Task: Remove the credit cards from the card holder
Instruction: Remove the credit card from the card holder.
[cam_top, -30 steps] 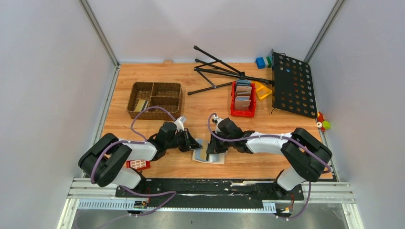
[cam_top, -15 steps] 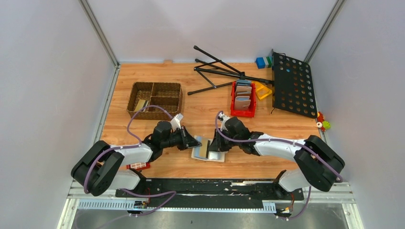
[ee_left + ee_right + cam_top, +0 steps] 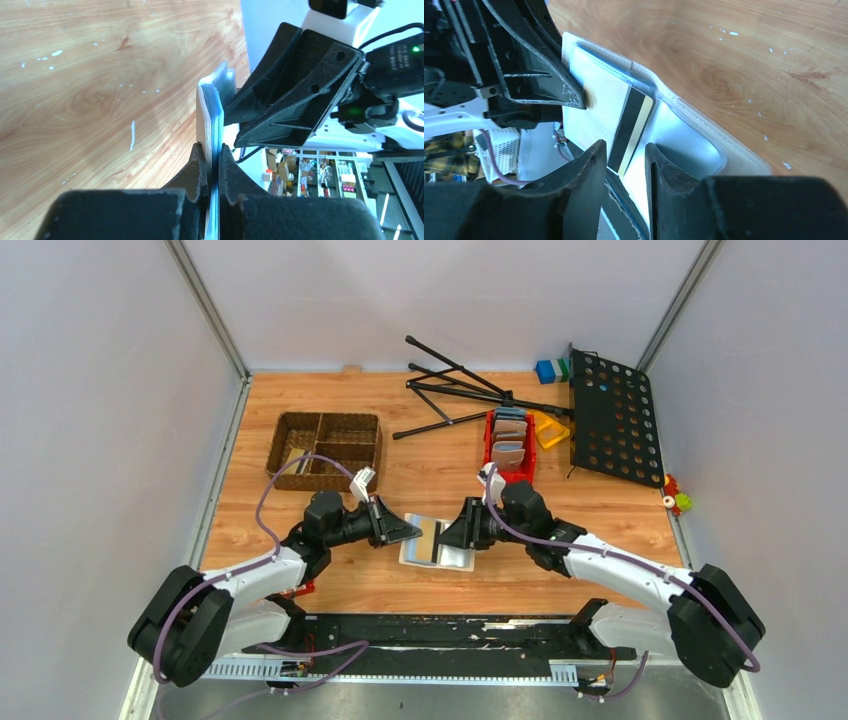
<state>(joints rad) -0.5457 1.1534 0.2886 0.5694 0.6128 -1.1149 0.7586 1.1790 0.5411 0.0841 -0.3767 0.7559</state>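
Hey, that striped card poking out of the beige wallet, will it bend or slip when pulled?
The card looks thin, flat and straight-edged, so it probably stays fairly stiff. Its smooth face may slip between the right gripper's open fingers unless pinched firmly. The wallet curves softly, so it would likely drag along without the left gripper clamping its edge.

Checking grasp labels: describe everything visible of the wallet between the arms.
The wallet is beige, leather-like, with stitched edges and a pale blue-grey pocketed inside. It is open, near the table's front middle. The left gripper is shut on one flap. A tan card with a black stripe sticks out of a pocket, between the fingers of the right gripper.
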